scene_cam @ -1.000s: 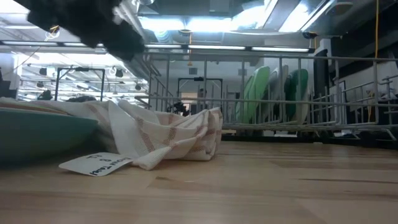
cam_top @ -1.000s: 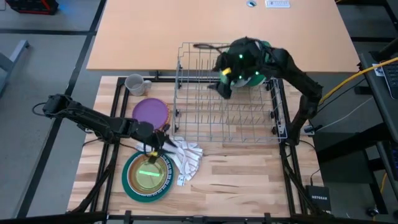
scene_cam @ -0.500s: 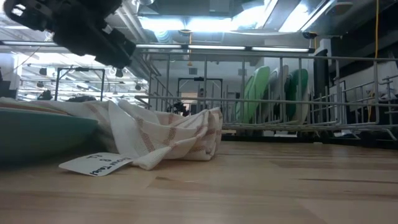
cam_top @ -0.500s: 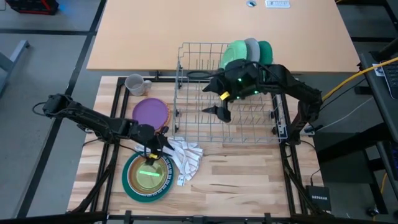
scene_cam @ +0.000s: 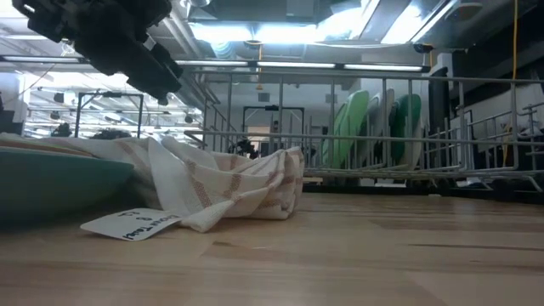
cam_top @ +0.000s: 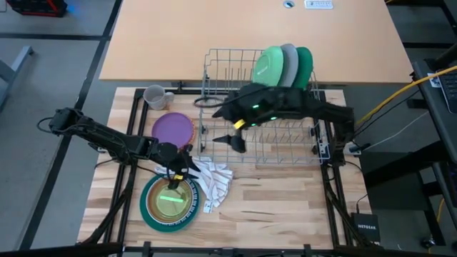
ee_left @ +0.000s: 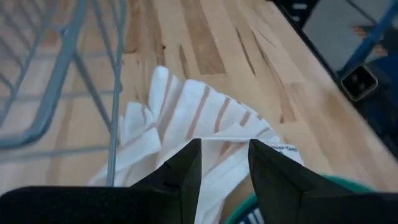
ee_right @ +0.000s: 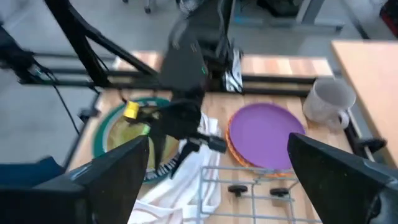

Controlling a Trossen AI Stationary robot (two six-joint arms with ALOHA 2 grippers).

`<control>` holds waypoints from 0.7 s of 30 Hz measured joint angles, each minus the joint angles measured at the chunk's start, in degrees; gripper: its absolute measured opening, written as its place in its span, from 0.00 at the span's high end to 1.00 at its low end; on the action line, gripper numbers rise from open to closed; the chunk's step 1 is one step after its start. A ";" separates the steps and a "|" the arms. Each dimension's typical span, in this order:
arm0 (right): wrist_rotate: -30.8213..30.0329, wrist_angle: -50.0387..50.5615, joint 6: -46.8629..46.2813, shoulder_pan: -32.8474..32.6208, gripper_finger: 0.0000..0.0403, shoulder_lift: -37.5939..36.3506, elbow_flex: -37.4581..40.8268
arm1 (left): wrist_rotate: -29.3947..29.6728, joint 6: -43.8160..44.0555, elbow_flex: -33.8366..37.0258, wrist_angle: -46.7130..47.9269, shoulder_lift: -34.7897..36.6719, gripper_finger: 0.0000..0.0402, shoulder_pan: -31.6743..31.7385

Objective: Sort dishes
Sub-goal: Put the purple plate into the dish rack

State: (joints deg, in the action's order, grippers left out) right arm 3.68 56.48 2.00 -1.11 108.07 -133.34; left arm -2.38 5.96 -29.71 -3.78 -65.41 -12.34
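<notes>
Nearest, the green plate (cam_top: pixel 169 202) lies flat on the counter (cam_top: pixel 271 196); the left claw (cam_top: pixel 187 169), slightly parted and empty, hovers over the striped cloth (cam_top: pixel 213 178). Beyond, the purple plate (cam_top: pixel 173 130) lies flat. The right claw (cam_top: pixel 225 127), wide and empty, hangs over the wire rack (cam_top: pixel 260 139), where three plates (cam_top: pixel 284 64) stand on edge at its far end

On my desk (cam_top: pixel 285 200) the wire rack (cam_top: pixel 260 135) sits toward the rear right, with three plates (cam_top: pixel 285 66) standing on edge in its far corner. My right hand (cam_top: pixel 225 123) hangs over the rack's left part. Left of the rack lies a flat plate (cam_top: pixel 173 130), the mug (cam_top: pixel 154 96) behind it. In front, the cloth (cam_top: pixel 213 180) lies beside stacked plates (cam_top: pixel 168 203), my left hand (cam_top: pixel 187 169) over the cloth's edge.
</notes>
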 joint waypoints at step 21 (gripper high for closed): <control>-0.20 -6.86 28.50 1.99 0.04 13.37 0.02 | -7.19 26.32 -0.07 26.58 25.88 0.69 -1.11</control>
State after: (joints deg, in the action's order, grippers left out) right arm 3.48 49.62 30.50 0.89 121.44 -133.32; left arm -9.57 32.28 -29.78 22.79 -39.52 -13.45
